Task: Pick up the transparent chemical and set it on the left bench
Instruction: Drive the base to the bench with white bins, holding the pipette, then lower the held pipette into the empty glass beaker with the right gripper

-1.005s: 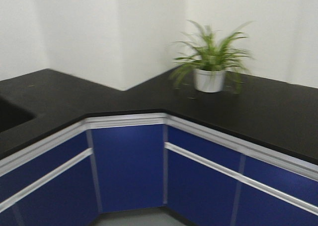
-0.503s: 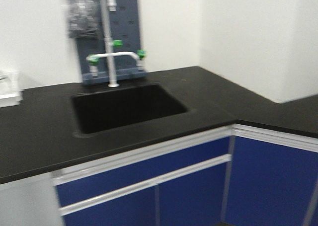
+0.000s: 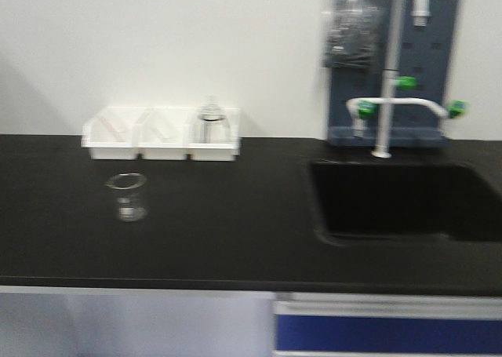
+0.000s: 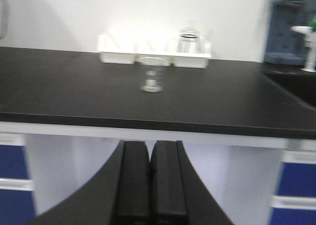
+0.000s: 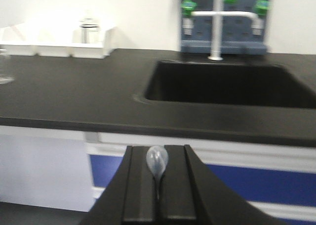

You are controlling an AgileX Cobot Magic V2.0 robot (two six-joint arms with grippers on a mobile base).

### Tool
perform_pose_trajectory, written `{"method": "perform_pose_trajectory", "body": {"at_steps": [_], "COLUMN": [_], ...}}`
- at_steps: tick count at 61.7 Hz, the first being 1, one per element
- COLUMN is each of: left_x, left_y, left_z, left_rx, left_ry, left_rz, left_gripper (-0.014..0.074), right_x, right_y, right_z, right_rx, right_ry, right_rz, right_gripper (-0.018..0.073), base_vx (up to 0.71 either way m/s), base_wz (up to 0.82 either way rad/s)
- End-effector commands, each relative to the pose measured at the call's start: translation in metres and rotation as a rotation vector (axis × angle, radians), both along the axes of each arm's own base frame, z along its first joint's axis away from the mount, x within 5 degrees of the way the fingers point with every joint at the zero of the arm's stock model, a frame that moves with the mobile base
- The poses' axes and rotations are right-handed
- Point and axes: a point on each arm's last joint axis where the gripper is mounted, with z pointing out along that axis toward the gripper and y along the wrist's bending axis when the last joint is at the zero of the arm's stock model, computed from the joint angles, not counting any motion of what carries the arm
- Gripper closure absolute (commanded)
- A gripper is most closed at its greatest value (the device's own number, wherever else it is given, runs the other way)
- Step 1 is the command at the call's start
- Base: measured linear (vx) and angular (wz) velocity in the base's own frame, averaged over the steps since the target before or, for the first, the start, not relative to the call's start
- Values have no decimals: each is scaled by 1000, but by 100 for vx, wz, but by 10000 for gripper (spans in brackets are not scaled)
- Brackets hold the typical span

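surface (image 3: 235,239): matt black, smooth | bins (image 3: 161,147): white plastic, faint sheen | beaker (image 3: 127,196): clear glass, glossy | transparent pipette (image 5: 157,160): clear colourless plastic, shiny bulb | left pincer (image 4: 149,146), right pincer (image 5: 158,153): matt black, smooth | cabinet front (image 3: 384,333): blue, smooth | sink (image 3: 392,200): matt black

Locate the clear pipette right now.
Right wrist view, bottom centre: the clear pipette is pinched bulb-up in the right gripper, not yet over the bench, in front of the sink's left end.
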Motion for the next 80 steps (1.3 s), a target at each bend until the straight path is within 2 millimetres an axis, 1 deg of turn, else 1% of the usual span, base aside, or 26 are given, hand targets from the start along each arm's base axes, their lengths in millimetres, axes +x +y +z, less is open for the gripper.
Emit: {"method": "perform_pose_trajectory", "body": {"at_steps": [1,15,31,48,80], "left_x": [-1,-1,-1,-1,-1], "left_y": [0,0,0,0,0], "left_z": [3,3,3,3,3], "left_rx": [-14,-14,-14,-14,-14], "left_ry": [-81,-81,-81,-81,-81], "left_rz": [-1,-1,-1,-1,-1], "left_gripper": [600,600,600,600,600], "right_x": [2,2,2,2,2], "right_y": [2,2,1,1,1], "right_z": [17,17,17,17,17], "right_rx": [1,1,1,1,1], "right_ry": [-98,-98,-97,-97,-97], "right_rz": [15,15,15,15,15], "right_gripper": [567,567,567,567,567], "base_vx": [26,27,29,29,21], "base_wz": [82,63,27,6,-7]}}
